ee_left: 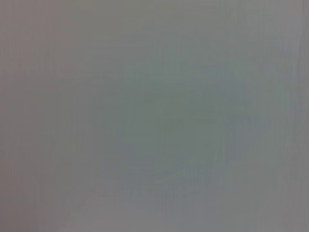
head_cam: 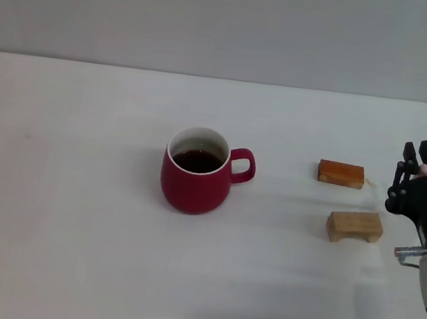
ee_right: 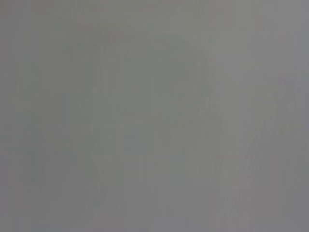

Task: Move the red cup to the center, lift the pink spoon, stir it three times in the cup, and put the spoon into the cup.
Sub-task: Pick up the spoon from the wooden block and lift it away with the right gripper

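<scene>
One red cup [head_cam: 196, 171] stood upright on the white table [head_cam: 68, 250], near the middle of the work area, with its loop handle pointing toward the robot's right and dark liquid visible inside. On that evidence, the centring step appeared complete. One right gripper [head_cam: 421, 167] was positioned at the right edge of the table, well apart from the cup. A pale pink tip and a grey metal end showed at the gripper, which suggested that the pink spoon [head_cam: 425, 168] was held in the jaws and raised off the table; most of the spoon was hidden. The jaws therefore appeared closed on the spoon. The remaining steps, by this judgement, were carrying the spoon to the cup, three stirs, and release into the cup. Two wooden blocks [head_cam: 341, 173] lay on the table between the cup and the gripper, one behind the other. The left gripper was not visible; both wrist views showed nothing identifiable.
</scene>
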Controlling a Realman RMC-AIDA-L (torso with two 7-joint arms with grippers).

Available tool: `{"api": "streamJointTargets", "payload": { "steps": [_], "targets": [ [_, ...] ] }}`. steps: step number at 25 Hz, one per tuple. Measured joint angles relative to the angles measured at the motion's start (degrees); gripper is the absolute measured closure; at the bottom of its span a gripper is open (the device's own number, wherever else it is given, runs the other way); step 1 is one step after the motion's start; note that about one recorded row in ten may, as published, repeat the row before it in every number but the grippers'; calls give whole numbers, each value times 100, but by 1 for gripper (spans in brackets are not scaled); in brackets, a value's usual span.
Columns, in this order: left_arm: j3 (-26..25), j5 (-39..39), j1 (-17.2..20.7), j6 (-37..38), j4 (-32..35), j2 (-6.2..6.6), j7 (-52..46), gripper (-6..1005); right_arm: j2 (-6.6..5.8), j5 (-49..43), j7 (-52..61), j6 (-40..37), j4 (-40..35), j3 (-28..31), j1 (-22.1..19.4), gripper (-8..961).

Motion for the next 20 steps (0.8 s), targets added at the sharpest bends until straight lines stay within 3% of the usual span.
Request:
{"api": "streamJointTargets", "payload": {
  "steps": [20],
  "targets": [
    [0,-1,2,0,0,-9,-8,170,0,-3,-24,2,176,0,143,826]
  ]
}}
